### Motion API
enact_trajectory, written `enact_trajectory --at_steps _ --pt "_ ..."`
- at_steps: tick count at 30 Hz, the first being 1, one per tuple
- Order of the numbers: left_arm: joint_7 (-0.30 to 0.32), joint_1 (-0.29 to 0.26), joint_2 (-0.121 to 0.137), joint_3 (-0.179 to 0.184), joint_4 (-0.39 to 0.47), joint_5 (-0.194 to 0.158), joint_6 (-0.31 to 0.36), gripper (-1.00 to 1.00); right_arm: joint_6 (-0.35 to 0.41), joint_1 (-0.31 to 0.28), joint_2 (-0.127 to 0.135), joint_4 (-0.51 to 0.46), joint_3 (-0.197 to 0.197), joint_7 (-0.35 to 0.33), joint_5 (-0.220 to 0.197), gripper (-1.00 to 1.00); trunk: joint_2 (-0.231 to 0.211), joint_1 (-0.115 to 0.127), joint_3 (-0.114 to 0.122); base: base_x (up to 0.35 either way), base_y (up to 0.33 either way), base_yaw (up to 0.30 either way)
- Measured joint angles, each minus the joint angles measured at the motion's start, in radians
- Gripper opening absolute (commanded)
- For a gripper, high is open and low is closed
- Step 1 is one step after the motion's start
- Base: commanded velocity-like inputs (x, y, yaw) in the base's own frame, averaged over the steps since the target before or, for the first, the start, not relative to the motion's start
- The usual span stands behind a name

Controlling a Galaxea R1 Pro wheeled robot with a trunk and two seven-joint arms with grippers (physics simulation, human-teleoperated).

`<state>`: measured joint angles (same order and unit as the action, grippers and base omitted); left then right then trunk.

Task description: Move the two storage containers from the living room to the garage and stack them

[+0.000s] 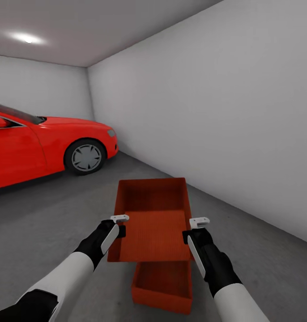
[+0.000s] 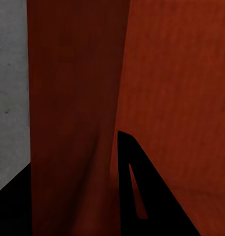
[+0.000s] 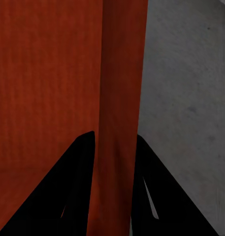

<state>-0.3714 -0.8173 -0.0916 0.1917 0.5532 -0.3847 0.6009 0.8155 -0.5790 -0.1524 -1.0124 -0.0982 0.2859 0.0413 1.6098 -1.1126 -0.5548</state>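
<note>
I am in the garage. One orange-red storage container (image 1: 164, 286) rests on the grey concrete floor (image 1: 59, 214) just in front of me. The other storage container (image 1: 153, 219) hangs above its far end, tipped toward me, held by both side walls. My left gripper (image 1: 119, 226) is shut on its left wall (image 2: 73, 123), and a dark finger (image 2: 142, 187) shows inside the bin. My right gripper (image 1: 194, 229) is shut on its right wall (image 3: 119, 98), with a finger (image 3: 68, 196) on either side. I cannot tell whether the two bins touch.
A red car (image 1: 41, 143) stands at the left, its front wheel (image 1: 85, 157) about two bin lengths away. A plain white wall (image 1: 216, 112) runs along the right, close to the bins. Open concrete lies between the car and the bins.
</note>
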Motion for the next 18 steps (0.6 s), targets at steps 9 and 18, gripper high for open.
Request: enact_trajectory --at_steps 9,18 --pt "0.0 0.0 -0.001 0.0 -0.001 0.0 -0.002 -1.0 0.0 0.0 0.001 0.0 -0.001 0.0 -0.001 -1.0 0.063 -0.034 -0.032 0.0 0.0 -0.266" --pt "0.0 0.0 -0.001 -0.001 -0.001 0.0 -0.002 -1.0 0.0 0.0 0.001 0.0 -0.001 0.0 -0.001 -1.0 0.126 -0.069 -0.061 0.0 0.0 -0.172"
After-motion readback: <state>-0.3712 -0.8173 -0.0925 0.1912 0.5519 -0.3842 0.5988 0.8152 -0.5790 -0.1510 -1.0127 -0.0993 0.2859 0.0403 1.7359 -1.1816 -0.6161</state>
